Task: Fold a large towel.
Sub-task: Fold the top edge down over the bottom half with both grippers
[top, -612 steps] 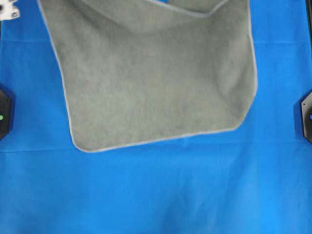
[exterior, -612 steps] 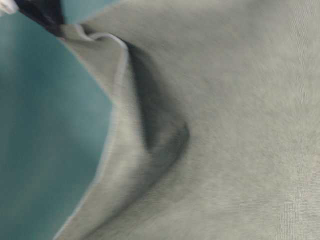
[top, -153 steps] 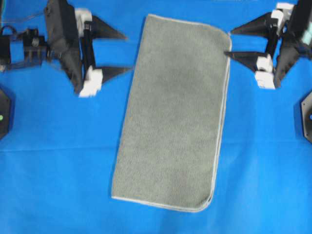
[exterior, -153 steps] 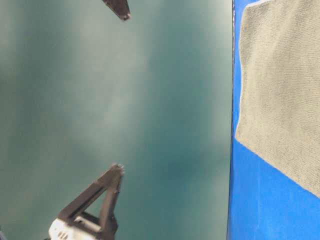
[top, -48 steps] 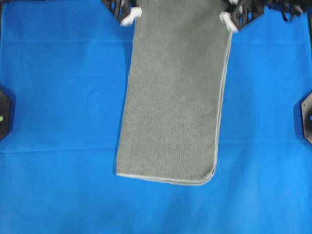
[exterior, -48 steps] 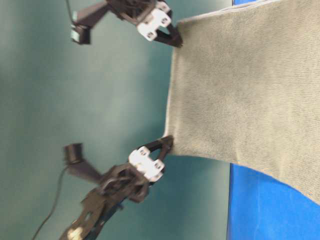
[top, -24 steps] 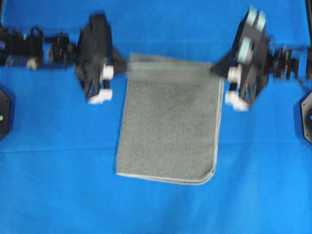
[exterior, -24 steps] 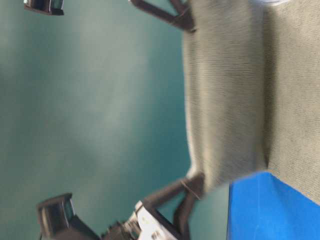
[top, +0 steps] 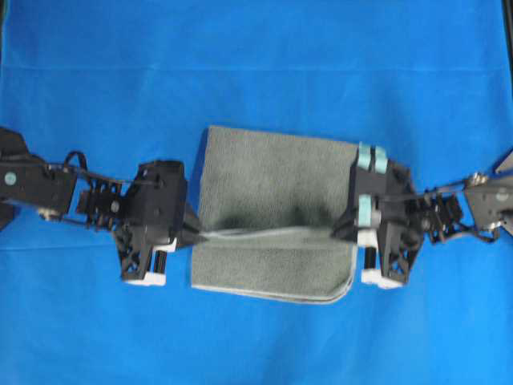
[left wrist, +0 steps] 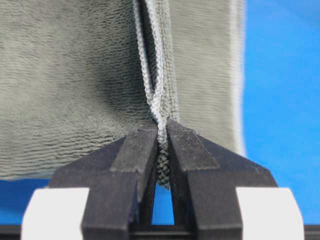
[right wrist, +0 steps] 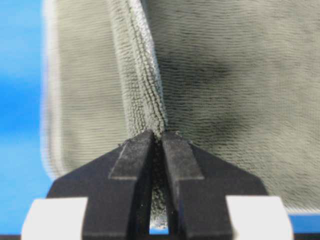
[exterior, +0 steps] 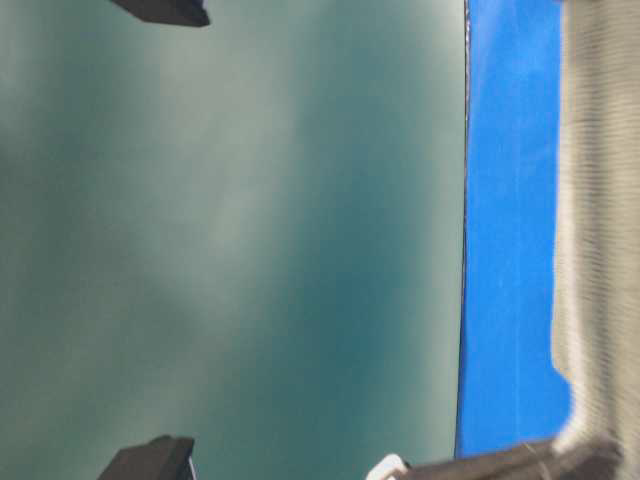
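The grey-green towel [top: 272, 184] lies on the blue sheet, doubled over on itself. Its pale-hemmed edge is stretched taut between my two grippers, a little short of the near hem. My left gripper [top: 195, 235] is shut on the towel's left end; the left wrist view shows the hem [left wrist: 155, 95] pinched between the tips [left wrist: 161, 127]. My right gripper [top: 341, 233] is shut on the right end, with cloth [right wrist: 145, 90] wedged between its tips [right wrist: 161, 134]. In the table-level view the towel [exterior: 600, 200] fills the right margin.
The blue table sheet [top: 256, 72] spreads on all sides of the towel. A black arm base [top: 506, 160] sits at the right margin. The table-level view is mostly teal wall [exterior: 230, 240], with dark arm parts [exterior: 160, 10] at the top and bottom.
Both grippers have carried the held towel edge from the far side toward the near hem, laying the cloth over itself. A second ago they held it raised at the far edge.
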Controlling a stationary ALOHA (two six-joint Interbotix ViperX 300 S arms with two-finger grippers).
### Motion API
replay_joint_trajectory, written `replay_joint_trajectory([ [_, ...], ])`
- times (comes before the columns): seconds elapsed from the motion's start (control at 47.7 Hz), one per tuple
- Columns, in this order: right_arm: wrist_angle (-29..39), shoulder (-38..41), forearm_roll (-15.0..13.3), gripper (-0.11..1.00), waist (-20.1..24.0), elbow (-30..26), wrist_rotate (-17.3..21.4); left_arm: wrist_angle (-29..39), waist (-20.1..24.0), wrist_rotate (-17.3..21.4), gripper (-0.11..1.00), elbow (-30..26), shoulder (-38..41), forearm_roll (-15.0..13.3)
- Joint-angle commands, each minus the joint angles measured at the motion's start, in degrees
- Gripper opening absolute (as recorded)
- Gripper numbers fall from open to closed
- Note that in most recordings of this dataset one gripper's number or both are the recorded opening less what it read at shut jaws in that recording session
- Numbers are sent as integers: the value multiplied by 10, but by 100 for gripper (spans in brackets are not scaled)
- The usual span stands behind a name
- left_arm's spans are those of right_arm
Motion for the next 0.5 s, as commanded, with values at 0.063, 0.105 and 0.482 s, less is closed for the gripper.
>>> replay_joint_trajectory([
  [0.063, -40, 25, 2, 5, 18, -11, 11, -11, -37, -15, 3, -2, 4, -1],
  [0.105, -44, 34, 2, 5, 18, -11, 14, -15, -41, -17, 3, -2, 10, -1],
  [0.482, -47, 60, 2, 6, 20, -19, 33, -47, -42, -16, 4, -1, 45, 1],
])
